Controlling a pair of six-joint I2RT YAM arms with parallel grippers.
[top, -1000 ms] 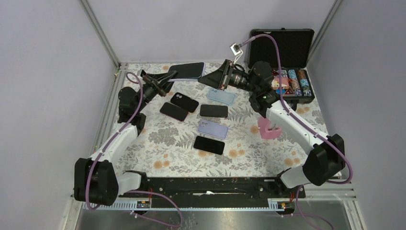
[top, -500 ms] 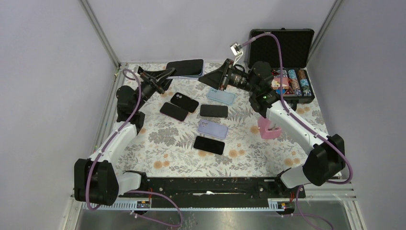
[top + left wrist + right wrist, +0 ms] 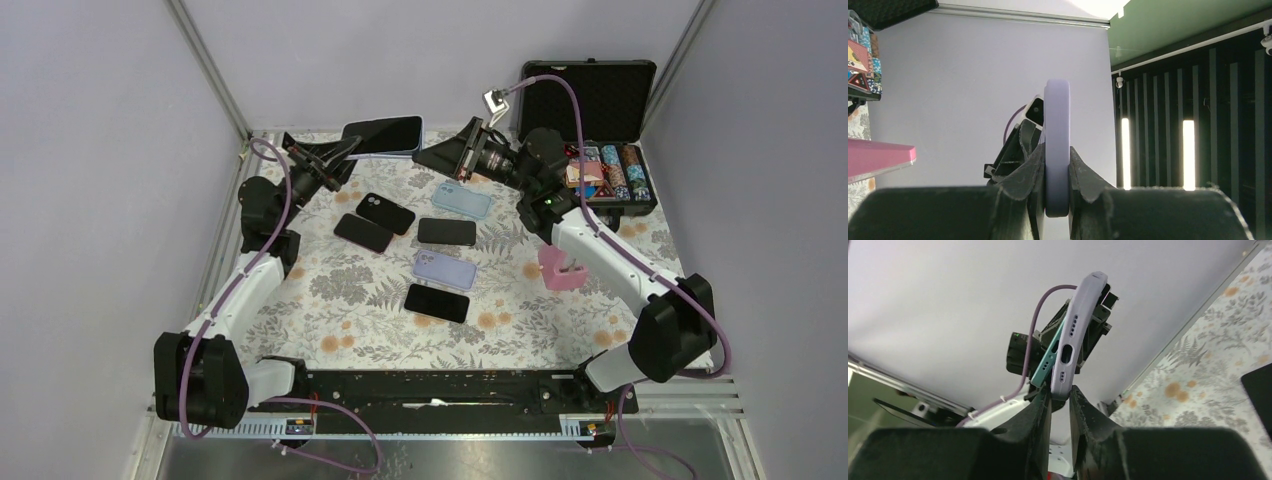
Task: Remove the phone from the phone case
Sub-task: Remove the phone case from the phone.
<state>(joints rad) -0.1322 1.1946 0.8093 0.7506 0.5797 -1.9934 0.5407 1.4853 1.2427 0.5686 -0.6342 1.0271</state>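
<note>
The dark-screened phone (image 3: 383, 132) is only partly in its soft lilac phone case (image 3: 1056, 115), and it is higher now than a second ago. It has gone up and a little to the left, off the flowery tabletop (image 3: 330, 290), at the back between the two arms. The left end effector (image 3: 1056, 160) is squeezed tight on one edge of the case. The right end effector (image 3: 1060, 397) has its fingers close together, pinching the end of the case with the little holes. They have come a bit closer together in the last second. Nothing else has moved. At the back right a black hard box (image 3: 590, 100) stands open, with rows of round colourful chips (image 3: 612, 168) inside. Six flat phones lie on the tabletop: four black ones (image 3: 437, 302), one light blue one (image 3: 462, 201) and one lilac one (image 3: 445, 268). One pink stand (image 3: 560, 270) sits near the right arm.
</note>
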